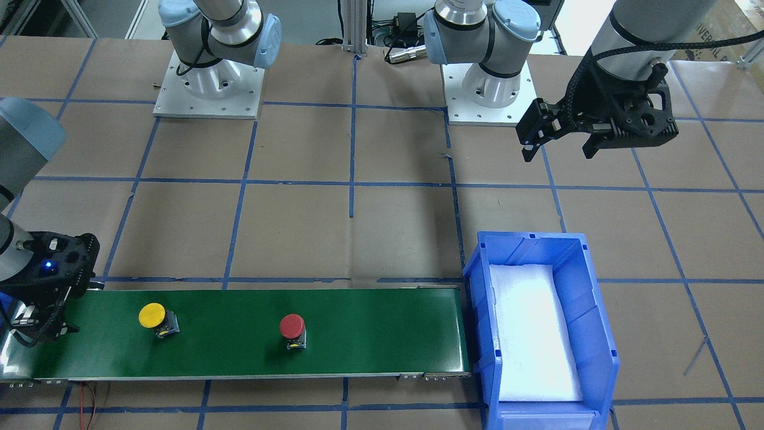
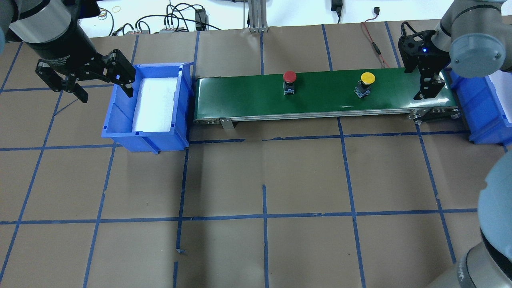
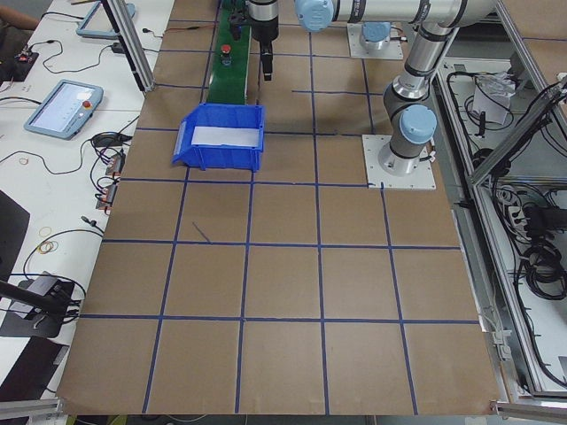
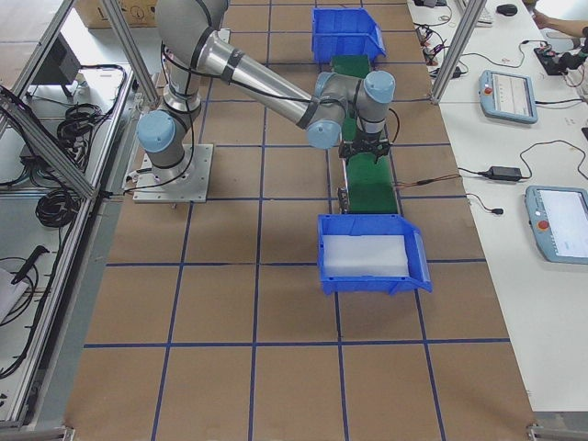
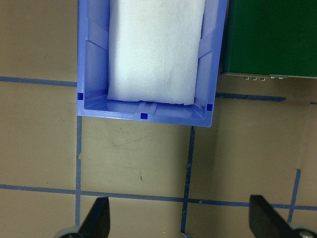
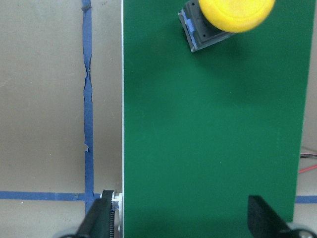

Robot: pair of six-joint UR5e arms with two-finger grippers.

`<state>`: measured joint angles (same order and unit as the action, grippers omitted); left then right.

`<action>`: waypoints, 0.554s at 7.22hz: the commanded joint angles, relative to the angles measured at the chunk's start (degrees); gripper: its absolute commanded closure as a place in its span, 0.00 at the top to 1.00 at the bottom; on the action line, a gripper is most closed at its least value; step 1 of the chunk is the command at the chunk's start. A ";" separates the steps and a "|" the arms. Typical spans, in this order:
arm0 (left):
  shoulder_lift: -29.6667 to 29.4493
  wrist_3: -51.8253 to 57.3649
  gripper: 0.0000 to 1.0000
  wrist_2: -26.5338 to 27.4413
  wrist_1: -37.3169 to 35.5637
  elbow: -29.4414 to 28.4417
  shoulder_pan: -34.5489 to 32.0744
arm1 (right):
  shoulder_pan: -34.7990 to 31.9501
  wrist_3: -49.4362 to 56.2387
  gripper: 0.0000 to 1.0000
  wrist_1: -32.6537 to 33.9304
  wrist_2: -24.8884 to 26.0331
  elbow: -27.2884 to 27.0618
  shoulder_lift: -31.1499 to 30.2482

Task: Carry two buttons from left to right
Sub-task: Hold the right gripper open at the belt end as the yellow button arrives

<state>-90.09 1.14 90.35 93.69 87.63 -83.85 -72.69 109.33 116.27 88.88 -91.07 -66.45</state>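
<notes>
The yellow-capped button and the red-capped button stand upright on the green conveyor belt. In the overhead view the yellow button is nearer my right gripper and the red button sits mid-belt. My right gripper is open and empty above the belt's end, and the yellow button lies ahead of its fingers. My left gripper is open and empty, high beside the blue bin; it also shows in the left wrist view.
The blue bin holds a white foam pad and abuts the belt's left end. A second blue bin stands past the belt's right end. The arm bases are on the brown, blue-taped table.
</notes>
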 commanded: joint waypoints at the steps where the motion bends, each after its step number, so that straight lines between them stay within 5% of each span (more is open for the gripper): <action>1: 0.00 0.00 1.00 0.00 0.00 0.00 0.00 | 0.00 -0.08 1.00 0.19 -0.11 -0.08 -0.08; 4: 0.00 0.00 1.00 0.00 0.00 0.00 0.09 | -0.17 -0.78 1.00 0.19 -0.46 -0.08 -0.61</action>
<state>-90.09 1.14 90.35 93.69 87.63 -83.83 -72.74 109.04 116.43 88.47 -91.14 -66.75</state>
